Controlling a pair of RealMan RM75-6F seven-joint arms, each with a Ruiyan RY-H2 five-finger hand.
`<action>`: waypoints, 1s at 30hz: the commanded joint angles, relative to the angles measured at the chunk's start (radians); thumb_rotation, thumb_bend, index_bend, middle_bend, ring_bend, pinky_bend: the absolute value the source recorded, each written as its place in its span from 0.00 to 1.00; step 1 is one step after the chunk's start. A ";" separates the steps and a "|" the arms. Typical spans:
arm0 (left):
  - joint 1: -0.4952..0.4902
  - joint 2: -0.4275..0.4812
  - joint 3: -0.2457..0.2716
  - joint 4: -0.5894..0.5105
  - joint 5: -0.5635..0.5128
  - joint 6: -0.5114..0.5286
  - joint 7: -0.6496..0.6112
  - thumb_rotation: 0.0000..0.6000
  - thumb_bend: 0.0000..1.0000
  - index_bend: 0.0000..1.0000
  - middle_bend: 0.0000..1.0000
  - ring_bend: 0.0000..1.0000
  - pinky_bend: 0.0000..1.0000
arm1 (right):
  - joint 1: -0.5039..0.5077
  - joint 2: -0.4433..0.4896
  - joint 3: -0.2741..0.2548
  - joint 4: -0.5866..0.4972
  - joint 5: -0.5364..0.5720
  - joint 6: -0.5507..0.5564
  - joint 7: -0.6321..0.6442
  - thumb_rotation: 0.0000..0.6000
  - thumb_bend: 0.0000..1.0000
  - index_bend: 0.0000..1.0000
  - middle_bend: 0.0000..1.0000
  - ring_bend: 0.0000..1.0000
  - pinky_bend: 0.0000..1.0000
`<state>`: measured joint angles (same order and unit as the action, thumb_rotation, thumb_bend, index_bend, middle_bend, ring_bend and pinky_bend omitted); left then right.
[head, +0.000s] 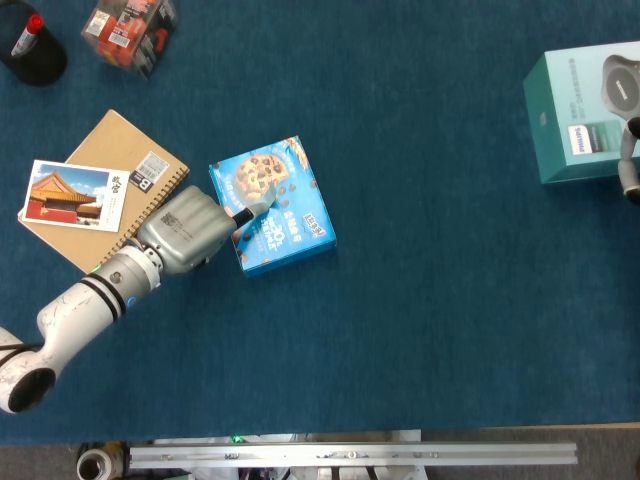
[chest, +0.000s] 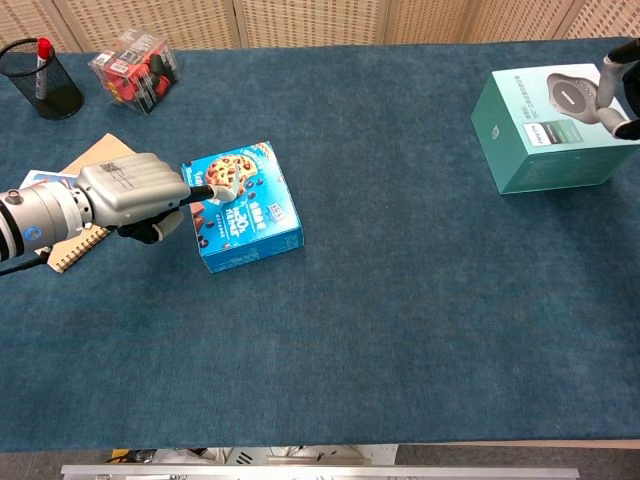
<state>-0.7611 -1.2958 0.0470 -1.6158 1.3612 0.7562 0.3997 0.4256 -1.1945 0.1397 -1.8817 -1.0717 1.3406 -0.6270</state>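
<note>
Blue-felt counter, cookie box left of centre.
Left hand just left of box, one finger resting on its lid, others curled; right hand far off, state unclear.

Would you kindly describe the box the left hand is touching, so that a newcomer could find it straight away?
Start at the blue cloth-covered table and look to its left half, just right of the brown spiral-bound notebook. There lies a flat blue cardboard cookie box, with the left hand resting its fingers on its top. Its chocolate-chip cookie picture sets it apart from the larger teal box at far right.
</note>
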 joint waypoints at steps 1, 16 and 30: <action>-0.002 -0.001 0.002 0.000 -0.004 -0.003 0.005 1.00 0.76 0.09 0.86 0.97 1.00 | -0.001 0.001 0.000 0.000 0.000 0.000 0.001 1.00 0.42 0.59 0.82 0.91 1.00; -0.006 0.002 -0.003 0.002 -0.023 0.002 0.004 1.00 0.76 0.09 0.86 0.97 1.00 | -0.008 0.005 0.000 -0.003 -0.007 0.004 0.004 1.00 0.42 0.59 0.82 0.91 1.00; 0.000 0.013 0.002 -0.002 -0.040 0.014 0.011 1.00 0.76 0.09 0.86 0.97 1.00 | -0.014 0.011 0.002 -0.007 -0.013 0.009 0.008 1.00 0.42 0.59 0.82 0.91 1.00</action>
<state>-0.7620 -1.2837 0.0489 -1.6165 1.3211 0.7698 0.4111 0.4114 -1.1838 0.1419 -1.8884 -1.0843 1.3497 -0.6190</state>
